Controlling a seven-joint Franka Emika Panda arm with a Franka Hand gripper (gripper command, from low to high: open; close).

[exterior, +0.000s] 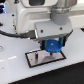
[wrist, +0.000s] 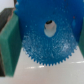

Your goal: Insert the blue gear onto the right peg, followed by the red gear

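A Franka arm (exterior: 47, 15) reaches down over a white table (exterior: 12, 65), its gripper (exterior: 52, 44) closed on the blue gear (exterior: 52, 47), which hangs just above the black-framed plate (exterior: 44, 57). The wrist view shows the toothed disc (wrist: 47, 40) with its centre hole, pinched between green pads (wrist: 10, 47). One gear and one plate are visible; a dark peg stands on the left part of the plate.

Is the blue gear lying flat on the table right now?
No, the blue gear is held off the table in the claw, above the plate.
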